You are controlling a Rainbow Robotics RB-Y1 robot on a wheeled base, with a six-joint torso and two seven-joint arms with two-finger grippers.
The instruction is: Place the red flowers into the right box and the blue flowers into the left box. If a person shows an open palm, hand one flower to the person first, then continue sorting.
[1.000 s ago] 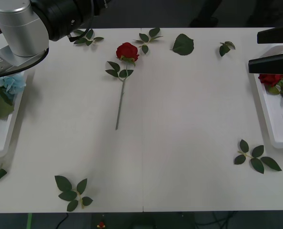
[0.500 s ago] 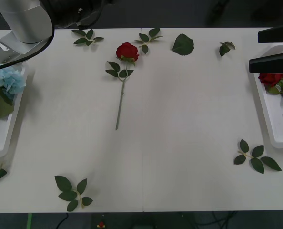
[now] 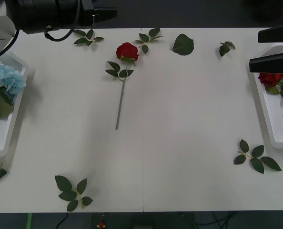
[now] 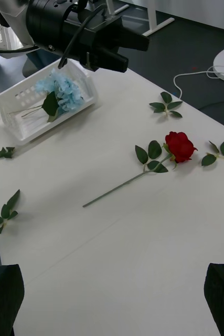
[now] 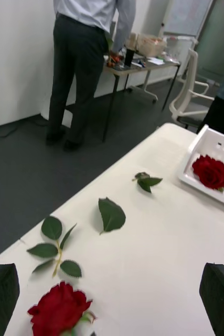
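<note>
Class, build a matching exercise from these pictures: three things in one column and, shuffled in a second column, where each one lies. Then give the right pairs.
Things:
1. blue flower
2. long-stemmed red rose
3. second red rose

Places:
A. in the right box
B. loose on the table
C. in the left box

Pairs: 1-C, 2-B, 3-A

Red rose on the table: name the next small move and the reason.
Probably lower the left end effector, its fingers open, onto the red rose. The rose lies loose on the table, just below that end effector, with no open palm in sight. It belongs in the right box, which already holds another rose.
</note>
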